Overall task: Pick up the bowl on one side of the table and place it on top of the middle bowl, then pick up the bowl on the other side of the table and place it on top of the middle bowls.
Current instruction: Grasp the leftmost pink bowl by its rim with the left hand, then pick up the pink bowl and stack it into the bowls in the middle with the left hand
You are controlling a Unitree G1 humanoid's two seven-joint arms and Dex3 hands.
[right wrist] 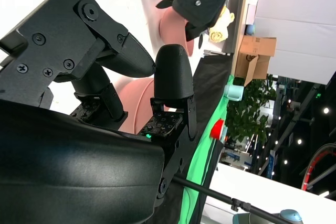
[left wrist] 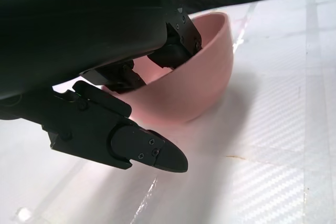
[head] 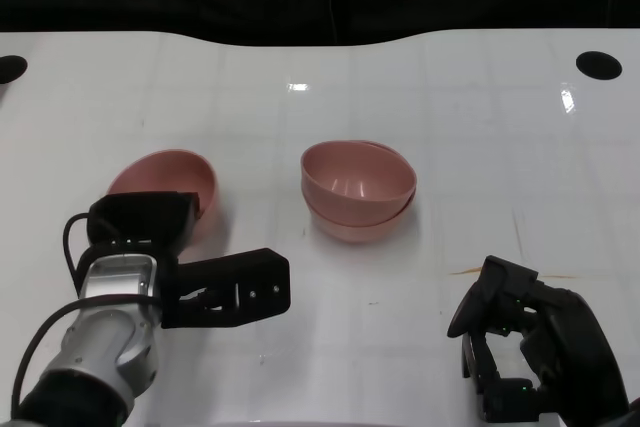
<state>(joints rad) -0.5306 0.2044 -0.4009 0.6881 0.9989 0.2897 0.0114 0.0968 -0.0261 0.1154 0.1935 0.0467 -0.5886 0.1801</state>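
Note:
Two pink bowls sit stacked (head: 358, 190) at the table's middle. A third pink bowl (head: 160, 172) lies to the left, open side up. My left hand (head: 165, 247) is against this bowl's near side. In the left wrist view its fingers (left wrist: 178, 40) reach over the rim into the bowl (left wrist: 207, 77), while the thumb (left wrist: 149, 150) stands apart from the outer wall. My right hand (head: 525, 347) is held above the table at the front right, away from the bowls, fingers bent and nothing between them. The right wrist view shows the same empty fingers (right wrist: 170, 72).
The white table (head: 470, 117) has a black round hole (head: 598, 64) at the far right and another (head: 8, 69) at the far left. A dark backdrop runs behind the far edge. A thin brown mark (head: 480, 272) lies near my right hand.

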